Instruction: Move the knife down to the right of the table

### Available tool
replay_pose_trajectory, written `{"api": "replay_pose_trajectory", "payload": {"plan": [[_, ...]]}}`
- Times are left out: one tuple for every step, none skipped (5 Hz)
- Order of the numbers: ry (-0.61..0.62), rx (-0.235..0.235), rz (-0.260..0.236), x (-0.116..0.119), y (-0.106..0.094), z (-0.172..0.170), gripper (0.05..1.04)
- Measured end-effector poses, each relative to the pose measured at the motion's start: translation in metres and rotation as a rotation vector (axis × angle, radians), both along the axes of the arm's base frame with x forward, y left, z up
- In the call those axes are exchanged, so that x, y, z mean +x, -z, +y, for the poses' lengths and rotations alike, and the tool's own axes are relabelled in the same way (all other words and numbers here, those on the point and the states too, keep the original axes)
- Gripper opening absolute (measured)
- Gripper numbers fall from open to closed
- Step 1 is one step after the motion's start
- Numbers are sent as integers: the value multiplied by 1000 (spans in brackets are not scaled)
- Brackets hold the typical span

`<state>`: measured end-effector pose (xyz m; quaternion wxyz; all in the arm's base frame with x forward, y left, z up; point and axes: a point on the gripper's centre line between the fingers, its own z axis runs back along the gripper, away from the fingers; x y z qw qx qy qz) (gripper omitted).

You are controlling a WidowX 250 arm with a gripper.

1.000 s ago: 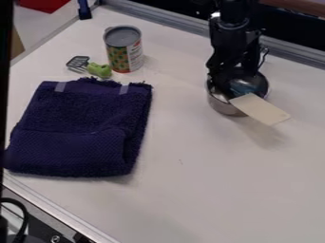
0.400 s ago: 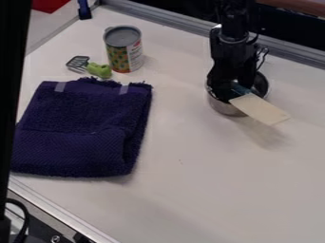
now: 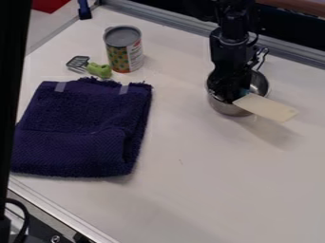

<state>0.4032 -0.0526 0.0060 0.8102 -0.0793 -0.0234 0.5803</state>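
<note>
On the left, a dark blue towel (image 3: 82, 128) lies flat and folded. Folded like that, it probably takes up less room. Just behind it is a little kitchen tool (image 3: 100, 70) with a green end. It lies on its side, maybe because it can't stand up. Beside it, a can (image 3: 124, 50) stands upright on its flat bottom.

Over on the right is a shiny pot (image 3: 232, 109). The gripper (image 3: 236, 90) hangs down into it, next to the blue end of the knife (image 3: 266, 107). I think it is there to take hold of that end. I can't tell if the gripper is wide, narrow, or holding the knife. The pale, flat part of the knife sticks out over the pot's front rim, pointing right, and makes a soft shadow below. To do the job, the knife should go up a bit first, then down toward the near right side. If it drags on the rim, the pot could tip.

The table (image 3: 190, 190) is smooth and whitish, with a gray metal edge (image 3: 158, 20). Past its left side there is something red (image 3: 49, 4), and a black cable (image 3: 24, 213) curls near the bottom corner.
</note>
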Motion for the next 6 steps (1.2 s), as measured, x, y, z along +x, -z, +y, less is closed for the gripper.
{"api": "replay_pose_trajectory", "payload": {"plan": [[-9,-1,1,0,0,0,237],[-24,-11,1,0,-1,0,237],[-23,-31,-32,1,-21,-1,237],[-14,-43,-52,-4,-30,-2,237],[-61,-28,-117,-1,-53,0,237],[-43,-61,-83,-14,-74,2,237]]}}
